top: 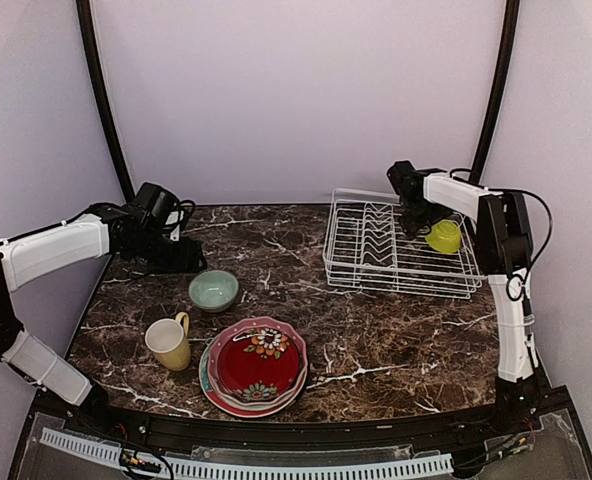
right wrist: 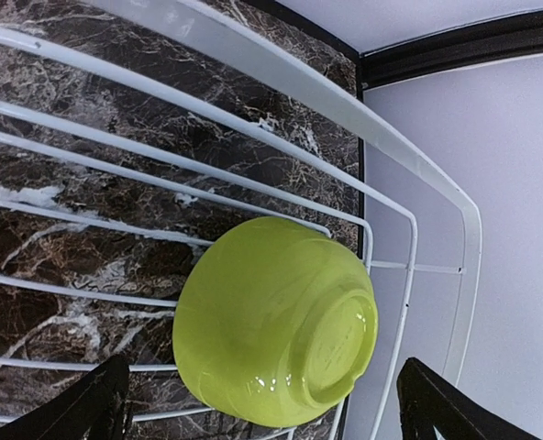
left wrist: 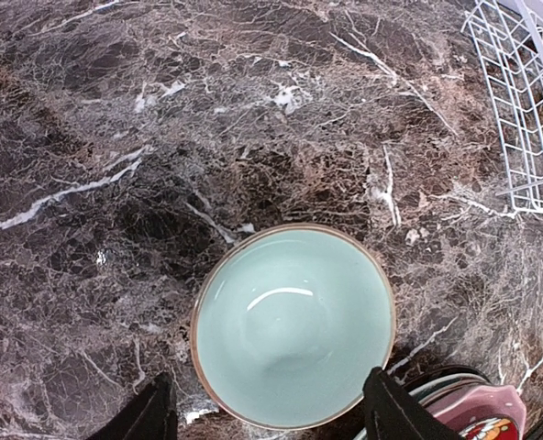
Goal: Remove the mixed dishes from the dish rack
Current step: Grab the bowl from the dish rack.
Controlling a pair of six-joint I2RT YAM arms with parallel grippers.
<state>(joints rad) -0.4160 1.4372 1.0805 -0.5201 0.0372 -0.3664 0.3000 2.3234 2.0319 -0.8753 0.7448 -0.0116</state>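
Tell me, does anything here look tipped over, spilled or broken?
Only the lime-green bowl: it lies tilted at the right end of the dish rack, its underside showing. Nothing looks spilled or broken.

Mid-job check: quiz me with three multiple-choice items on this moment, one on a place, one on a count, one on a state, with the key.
1. Where does the lime-green bowl sit?
A. At the right end of the dish rack
B. At the rack's left end
C. Outside the rack

2. How many dishes are in the rack?
A. None
B. One
C. Three

3. How is the right gripper?
A. Shut on the bowl
B. Open over the bowl
C. Shut and empty

Key:
1 A, the top view shows the bowl by the rack's right wall.
2 B, only the bowl lies on the wires.
3 B, the right wrist view shows its jaws wide apart, clear of the bowl.
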